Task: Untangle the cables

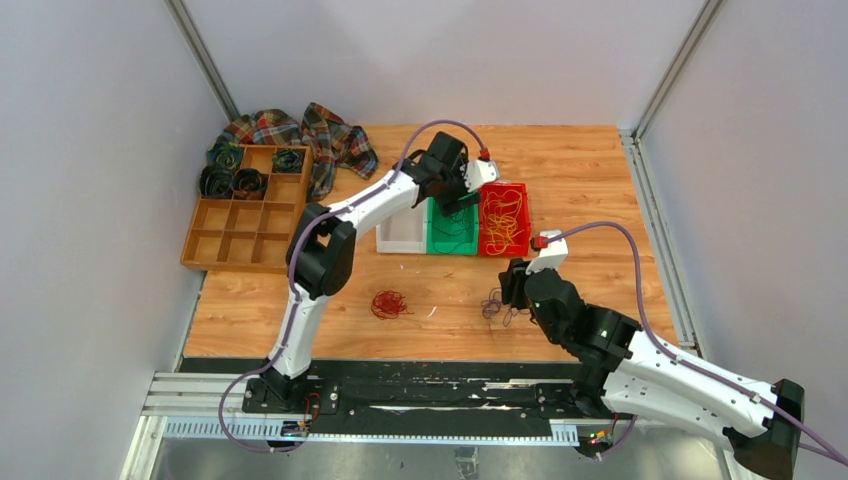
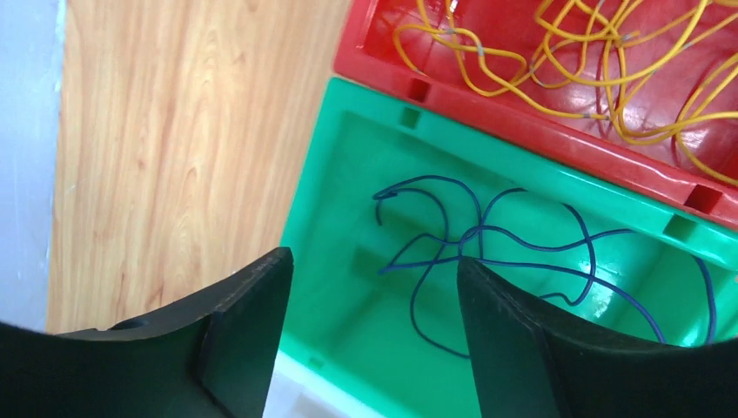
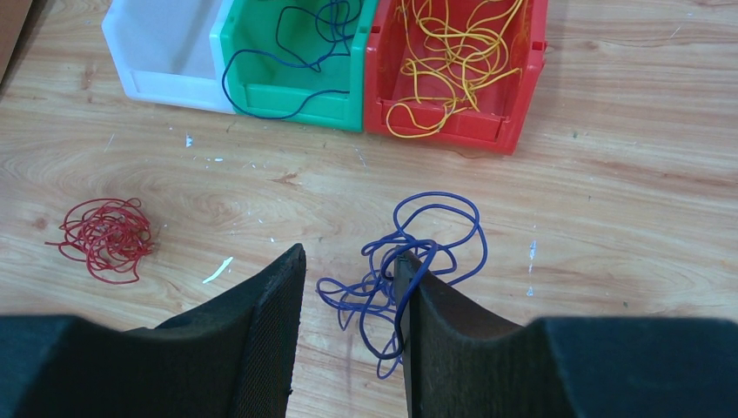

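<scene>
My left gripper (image 2: 372,258) hangs open over the green bin (image 2: 522,157), nothing between its fingers. A thin blue cable (image 2: 487,235) lies loose in that bin, and one strand (image 3: 261,96) droops over its front wall. Yellow cables (image 2: 566,61) fill the red bin (image 3: 452,122) beside it. On the table, my right gripper (image 3: 351,252) stands open over a blue cable tangle (image 3: 435,235), and one strand loops round the outside of its right finger. A small red cable tangle (image 3: 104,237) lies to the left. From above, the left gripper (image 1: 455,200) is at the bins and the right gripper (image 1: 507,290) is by the blue tangle (image 1: 492,303).
A white bin (image 1: 400,235) stands left of the green one. At the far left a wooden compartment tray (image 1: 240,235) holds dark coiled rolls (image 1: 245,172), with a plaid cloth (image 1: 320,135) behind it. Grey walls close in the table's sides and back.
</scene>
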Tool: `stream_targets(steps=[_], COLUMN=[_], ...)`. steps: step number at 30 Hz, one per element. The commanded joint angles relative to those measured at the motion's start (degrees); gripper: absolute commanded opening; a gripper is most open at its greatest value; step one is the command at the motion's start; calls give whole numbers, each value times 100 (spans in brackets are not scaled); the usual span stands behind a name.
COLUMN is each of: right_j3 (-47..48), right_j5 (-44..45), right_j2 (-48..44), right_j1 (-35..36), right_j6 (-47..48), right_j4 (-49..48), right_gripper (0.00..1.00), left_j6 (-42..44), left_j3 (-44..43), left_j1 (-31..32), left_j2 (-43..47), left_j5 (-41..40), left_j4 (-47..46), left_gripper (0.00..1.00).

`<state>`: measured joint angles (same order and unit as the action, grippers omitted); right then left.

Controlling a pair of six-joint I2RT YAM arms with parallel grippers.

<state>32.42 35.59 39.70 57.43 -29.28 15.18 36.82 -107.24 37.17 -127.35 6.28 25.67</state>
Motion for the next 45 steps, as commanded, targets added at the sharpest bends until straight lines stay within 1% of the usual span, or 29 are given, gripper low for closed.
stream_targets(steps=[1,4,6,8,9,11,13,15,17,20,22,27,31,35,37,41,45], right_j3=[227,243,264,282,283,285,258,226,209,229,238,221,160,125,109,109,119], right_j5=[42,-20,-75,-119,-151,-174,-183,-197,-202,-219,-227,-250,-251,-270,-272,-277,-284], right_j2=[-23,-8,10,32,45,63,72,77,102,174,216,268,242,223,214,213,197], right_j1=[-91,-109,-124,-131,-139,-144,-144,-149,-153,-170,-187,-218,-255,-283,-293,-319,-333], right_j6=[-162,-186,-200,-218,-225,-248,-290,-315,-326,-307,-293,-288,-307,-328,-328,-311,-308], right_j4=[101,106,107,107,106,101,107,86,66,62,52,45,41,38,41,52,65], right_gripper=[42,42,42,42,43,42,42,42,42,42,42,42,42,42,42,42,42], left_j6=[31,174,217,273,347,422,607,855,1032,1077,989,646,264,100,124,159,241], left_j3=[-401,-808,-1027,-1059,-1003,-697,-109,380,771,1035,1022,876,1123,1301,1287,1341,1775], left_j1=[-133,-157,-181,-207,-203,-202,-189,-140,-77,-27,-11,153,343,388,392,429,528], left_j2=[524,648,735,893,1039,1326,1634,1858,1939,1845,1666,1317,1228,1203,1138,1013,1105], left_j5=[353,451,489,569,666,950,1427,1665,1734,1812,1913,2033,1784,1597,1600,1473,1277], left_j4=[477,1041,1351,1590,1734,1950,2245,2480,2621,2680,2680,2676,2182,1571,1495,1410,1130], left_gripper=[78,91,95,99,99,98,98,100,96,87,82,76,69,62,60,54,50])
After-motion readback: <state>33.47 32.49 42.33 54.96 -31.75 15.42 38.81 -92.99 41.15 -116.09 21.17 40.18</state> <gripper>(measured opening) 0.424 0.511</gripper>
